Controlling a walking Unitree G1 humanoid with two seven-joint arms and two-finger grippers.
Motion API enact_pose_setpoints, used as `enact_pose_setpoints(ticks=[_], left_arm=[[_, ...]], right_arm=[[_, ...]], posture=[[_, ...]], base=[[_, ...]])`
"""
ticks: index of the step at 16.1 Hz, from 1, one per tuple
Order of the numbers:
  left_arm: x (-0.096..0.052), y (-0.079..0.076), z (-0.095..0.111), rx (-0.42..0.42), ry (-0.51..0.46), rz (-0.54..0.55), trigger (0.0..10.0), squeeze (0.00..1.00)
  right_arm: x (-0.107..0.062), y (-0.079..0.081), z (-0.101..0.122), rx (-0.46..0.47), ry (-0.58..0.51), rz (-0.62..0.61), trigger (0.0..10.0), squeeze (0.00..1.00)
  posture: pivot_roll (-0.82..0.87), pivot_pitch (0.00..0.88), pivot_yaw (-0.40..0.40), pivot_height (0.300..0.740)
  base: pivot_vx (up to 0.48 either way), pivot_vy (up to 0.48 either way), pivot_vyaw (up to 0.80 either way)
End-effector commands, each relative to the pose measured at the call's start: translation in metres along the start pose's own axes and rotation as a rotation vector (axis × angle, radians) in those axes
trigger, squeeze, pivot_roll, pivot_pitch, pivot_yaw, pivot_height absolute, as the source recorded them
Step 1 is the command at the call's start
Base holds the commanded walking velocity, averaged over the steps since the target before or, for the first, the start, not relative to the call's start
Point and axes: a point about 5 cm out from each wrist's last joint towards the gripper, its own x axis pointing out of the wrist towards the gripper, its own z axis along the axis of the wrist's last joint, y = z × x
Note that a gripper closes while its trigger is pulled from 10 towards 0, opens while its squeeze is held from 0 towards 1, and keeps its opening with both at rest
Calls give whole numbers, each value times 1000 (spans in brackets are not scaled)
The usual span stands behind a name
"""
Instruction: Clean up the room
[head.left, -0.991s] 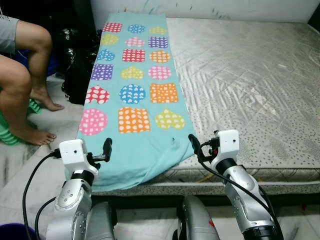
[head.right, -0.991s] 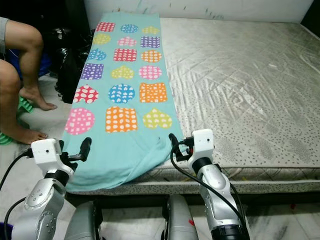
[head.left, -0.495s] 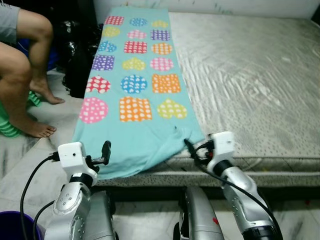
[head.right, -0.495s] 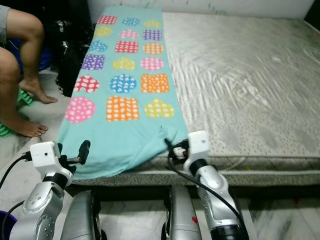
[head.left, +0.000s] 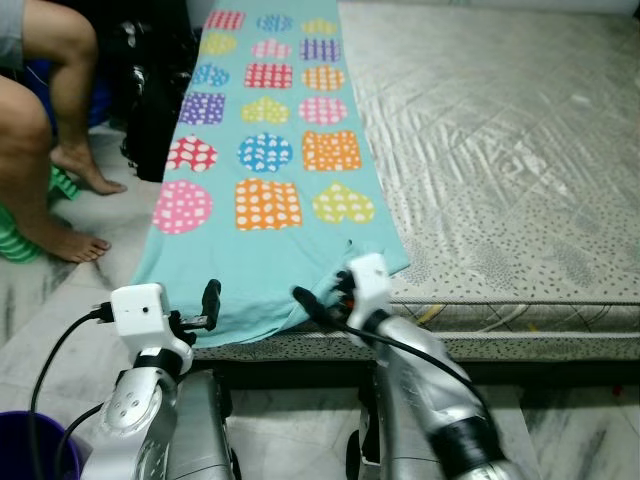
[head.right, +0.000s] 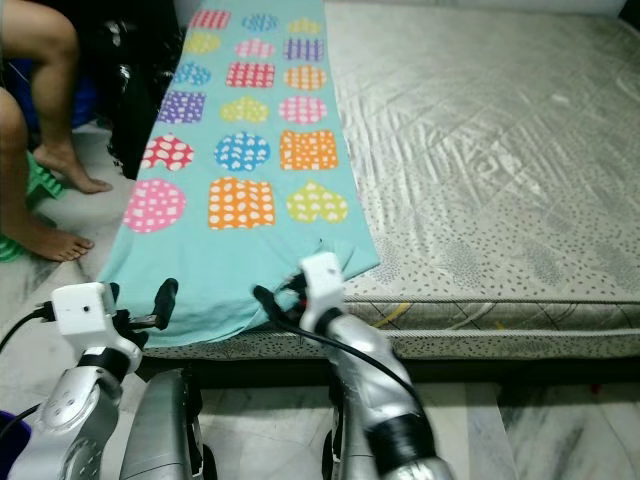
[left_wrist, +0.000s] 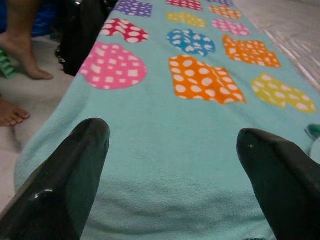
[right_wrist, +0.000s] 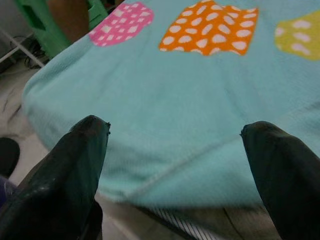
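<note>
Turquoise blanket (head.left: 268, 190) with dotted hearts and squares runs down the left strip of the mattress (head.left: 500, 150), its hem draping over the near edge. Right gripper (head.left: 312, 303) sits spread wide at that hem, lower centre; left gripper (head.left: 210, 300) gapes wide just beside the hem, lower left. A person's legs (head.left: 40, 130) fill the floor at upper left.

This was a bedroom in a lived-in home. A bare quilted mattress (head.left: 500, 150) sat on a dark bed base, its edge raised well above the pale marble-tiled floor (head.left: 110, 225). Along the mattress's left edge lay a turquoise fleece blanket (head.left: 270, 170) printed with dotted hearts, circles and squares, its near end draping over the corner. Beside that edge, a person's bare legs (head.left: 40, 130) rested on the floor, next to dark bags (head.left: 155, 90) heaped against the mattress.
</note>
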Motion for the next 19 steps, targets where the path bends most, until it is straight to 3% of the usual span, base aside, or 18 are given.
enact_pose_setpoints(ticks=[1,4,12,19], left_arm=[[-6,1,3,22,4,2,10000,0],[-19,4,6,50,13,1,10000,0],[-31,-1,12,67,47,-4,10000,0],[-29,-3,13,63,61,-3,10000,0]], right_arm=[[6,4,2,-14,-7,-23,10000,0],[16,10,10,-9,-53,-88,10000,0],[35,-32,39,-201,-52,-480,10000,0],[39,-26,15,-232,64,-561,10000,0]], posture=[[57,203,-35,531],[87,232,-32,531],[127,275,-25,531],[134,270,-29,531]], base=[[0,0,0],[0,0,0],[0,0,0],[0,0,0]])
